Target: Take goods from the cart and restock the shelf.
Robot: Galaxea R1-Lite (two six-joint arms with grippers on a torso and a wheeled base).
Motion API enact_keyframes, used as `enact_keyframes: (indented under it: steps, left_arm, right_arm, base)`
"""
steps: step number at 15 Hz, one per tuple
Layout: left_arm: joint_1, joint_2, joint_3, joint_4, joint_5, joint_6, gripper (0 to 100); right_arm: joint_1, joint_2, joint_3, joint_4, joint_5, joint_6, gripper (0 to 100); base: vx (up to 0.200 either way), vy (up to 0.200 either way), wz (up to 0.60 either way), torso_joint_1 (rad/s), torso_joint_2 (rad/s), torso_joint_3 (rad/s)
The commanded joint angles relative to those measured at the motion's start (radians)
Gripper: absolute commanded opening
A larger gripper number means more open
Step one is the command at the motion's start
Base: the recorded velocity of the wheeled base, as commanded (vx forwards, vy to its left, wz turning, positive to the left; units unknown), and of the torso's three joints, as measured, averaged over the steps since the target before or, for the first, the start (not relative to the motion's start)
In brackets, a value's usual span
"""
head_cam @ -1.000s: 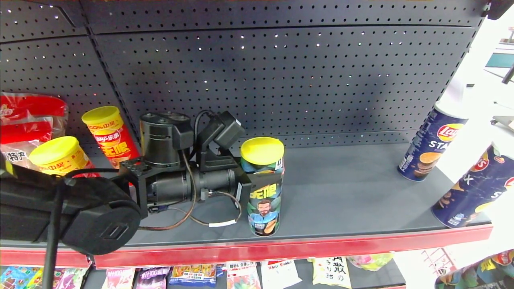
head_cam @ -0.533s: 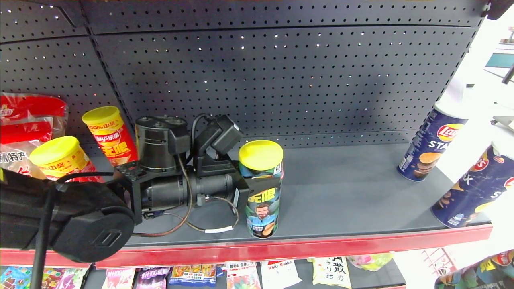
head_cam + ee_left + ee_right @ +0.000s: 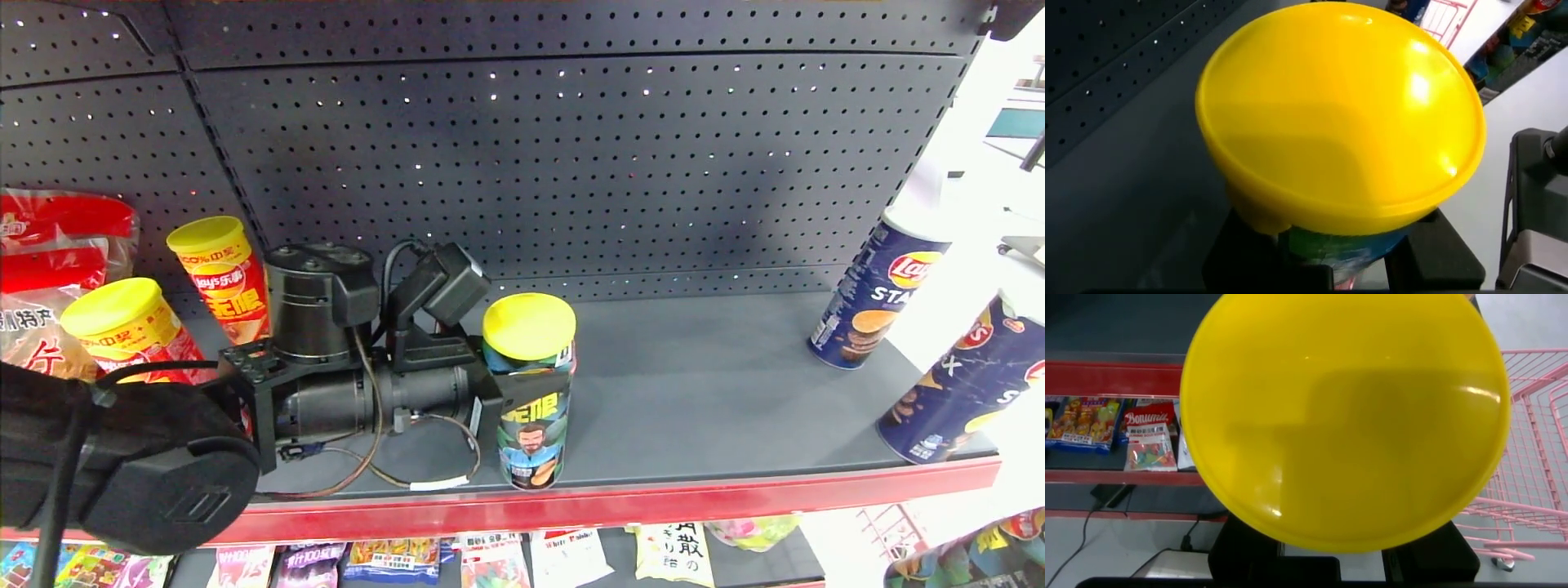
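A green chip can with a yellow lid [image 3: 532, 425] stands upright near the front edge of the dark shelf [image 3: 694, 392], left of its middle. My left gripper [image 3: 522, 382] is shut on the can's upper body from the left side. In the left wrist view the can's lid [image 3: 1339, 122] sits just above the gripper's black fingers [image 3: 1245, 253]. A second can with a yellow lid [image 3: 1343, 416] is held in my right gripper [image 3: 1339, 559], with a pink cart [image 3: 1535, 441] and a lower shelf of snack packs [image 3: 1118, 429] beyond it.
Two red cans with yellow lids [image 3: 220, 273] [image 3: 126, 322] and a red bag [image 3: 57, 237] stand at the shelf's left. Two blue cans [image 3: 878, 294] [image 3: 963, 392] lean at the right end. Bare shelf lies between them, backed by a perforated panel [image 3: 571, 163]. Snack packs [image 3: 490, 559] hang below the red shelf lip.
My left arm has shifted slightly left and down, carrying the green can closer to the shelf's front edge.
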Motion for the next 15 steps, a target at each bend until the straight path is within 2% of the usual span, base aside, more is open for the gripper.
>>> enact_keyframes:
  steps: [1,2,8,10,15]
  left_arm:
    - [0.0,0.0,0.002,0.003,0.0,0.0,0]
    - [0.0,0.0,0.002,0.003,0.0,0.0,100]
    - [0.002,-0.014,0.011,0.003,0.0,-0.002,100]
    - [0.008,-0.042,0.057,0.003,0.001,-0.002,100]
    - [0.071,-0.166,0.186,0.003,0.0,-0.008,100]
  right_arm:
    - [0.0,0.0,0.002,0.0,0.0,0.0,0]
    - [0.0,0.0,0.002,0.0,0.0,0.0,0]
    - [0.0,0.0,0.002,0.0,0.0,0.0,0]
    - [0.0,0.0,0.0,0.0,0.0,0.0,0]
    - [0.0,0.0,0.008,0.0,0.0,0.0,0]
  base:
    - [0.0,0.0,0.0,0.0,0.0,0.0]
    - [0.0,0.0,0.0,0.0,0.0,0.0]
    - [0.0,0.0,0.0,0.0,0.0,0.0]
    - [0.0,0.0,0.0,0.0,0.0,0.0]
    - [0.0,0.0,0.0,0.0,0.0,0.0]
